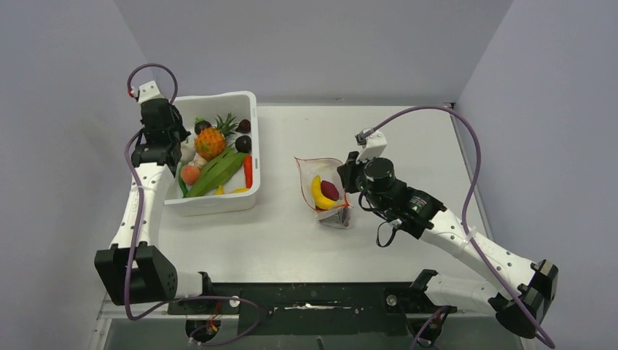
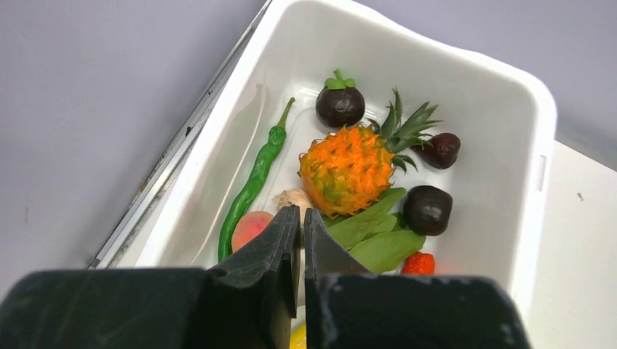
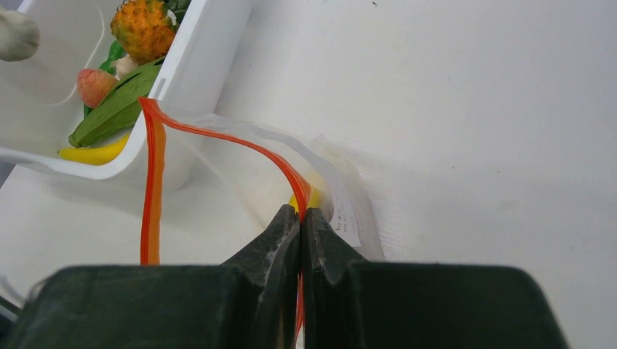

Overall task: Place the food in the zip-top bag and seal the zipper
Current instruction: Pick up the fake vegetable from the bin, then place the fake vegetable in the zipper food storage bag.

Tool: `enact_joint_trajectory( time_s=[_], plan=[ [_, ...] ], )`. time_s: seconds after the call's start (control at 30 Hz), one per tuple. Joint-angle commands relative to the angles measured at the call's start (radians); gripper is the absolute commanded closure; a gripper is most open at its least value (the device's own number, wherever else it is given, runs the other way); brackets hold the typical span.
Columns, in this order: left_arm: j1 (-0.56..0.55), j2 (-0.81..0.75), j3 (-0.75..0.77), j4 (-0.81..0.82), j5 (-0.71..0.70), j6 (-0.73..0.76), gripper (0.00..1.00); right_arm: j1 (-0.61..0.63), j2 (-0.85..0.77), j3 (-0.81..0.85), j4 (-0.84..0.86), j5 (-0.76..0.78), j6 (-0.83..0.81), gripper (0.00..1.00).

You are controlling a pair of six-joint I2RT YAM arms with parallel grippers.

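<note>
Partway through. Already inside bag [image 1: 321, 211], on table [image 1: 408, 138] right of tub [image 1: 218, 205]: banana [image 1: 318, 194] and a dark red-purple piece [image 1: 330, 190]. Left to move, all in tub: pineapple [image 1: 210, 144], long green pod [image 1: 216, 170], red chili [image 1: 248, 171], peach-coloured fruit [image 1: 191, 174], thin green chili [image 2: 255, 182], dark round fruits [image 2: 340, 107] toward the far end, a yellow piece [image 3: 94, 154] under the pod. Zipper [image 3: 218, 137] not sealed, with the mouth wide open. Right gripper [image 3: 300, 217] clamped shut on zipper at one lip, pinching that edge. Left gripper [image 2: 300, 222] closed on a white bulb, hovering over tub's left side, above the peach-coloured fruit. Would have to open before any other pick. In the way: pod sprawled against pineapple and over smaller pieces, so little room for fingers; tub wall close on the left; bag small, probably a tight fit for pineapple. Sealing to come last, likely a job for both grippers along the strip.
</note>
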Motion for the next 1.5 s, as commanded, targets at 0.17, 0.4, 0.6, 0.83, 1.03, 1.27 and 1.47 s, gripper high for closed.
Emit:
enact_joint_trajectory(
  time_s=[0.17,0.4,0.6,0.83,1.03,1.27,1.47],
  plan=[
    [-0.008,-0.138,-0.008,-0.052,0.147,-0.042,1.00,-0.018,0.055,0.097,0.074,-0.033,-0.020,1.00],
    [-0.018,-0.180,-0.021,-0.089,0.299,-0.053,1.00,-0.022,0.096,0.116,0.090,-0.008,-0.002,1.00],
    [-0.041,-0.208,-0.006,-0.109,0.384,-0.058,1.00,-0.025,0.108,0.132,0.096,0.026,0.020,1.00],
    [-0.072,-0.212,-0.007,-0.107,0.516,-0.083,1.00,-0.025,0.132,0.145,0.093,0.029,0.050,1.00],
    [-0.073,-0.238,-0.034,-0.081,0.600,-0.121,1.00,-0.025,0.154,0.152,0.108,0.009,0.047,1.00],
    [-0.091,-0.249,-0.068,-0.017,0.754,-0.212,1.00,-0.025,0.181,0.152,0.140,-0.019,0.062,1.00],
    [-0.146,-0.265,-0.079,0.059,0.808,-0.295,1.00,-0.025,0.204,0.171,0.144,-0.024,0.068,1.00]
  ],
)
